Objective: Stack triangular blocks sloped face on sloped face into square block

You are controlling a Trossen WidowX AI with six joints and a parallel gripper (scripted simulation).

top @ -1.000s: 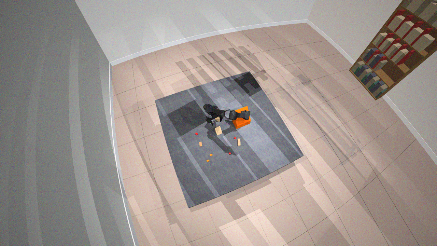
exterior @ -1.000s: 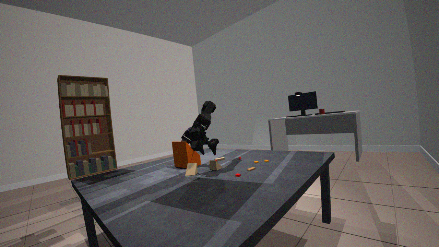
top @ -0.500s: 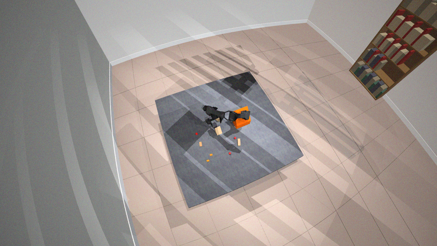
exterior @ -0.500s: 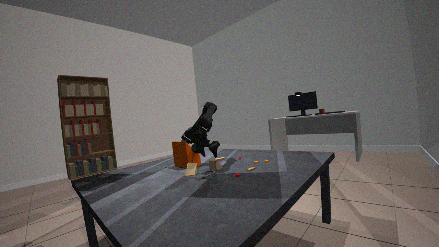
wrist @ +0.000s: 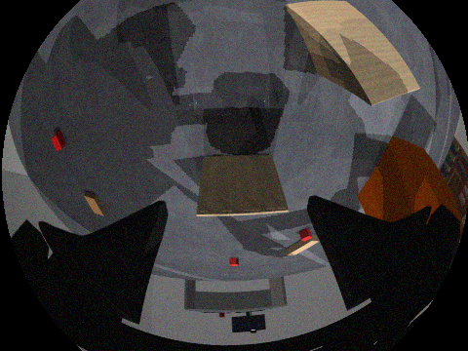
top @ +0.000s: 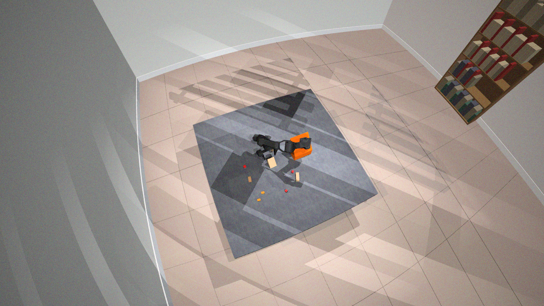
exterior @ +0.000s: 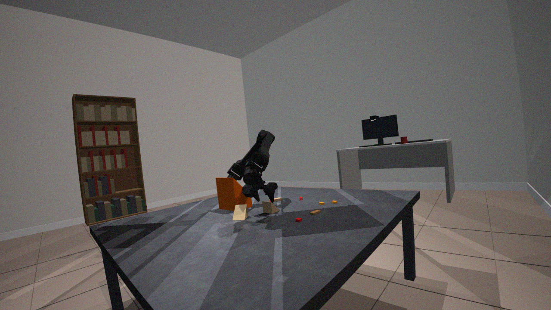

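Note:
Two tan triangular blocks rest apart on the dark grey table. One triangular block sits straight below my gripper, between its two wide-spread fingers; the fingers do not close on it. In the top view the arm hides most of the other block. The second, paler triangular block stands a short way off, on the side toward the orange base. The gripper is open and empty, low over the table.
The arm's orange base stands just behind the blocks. Small red cubes, orange chips and flat tan pieces are scattered on the table. A desk and bookcase stand far off.

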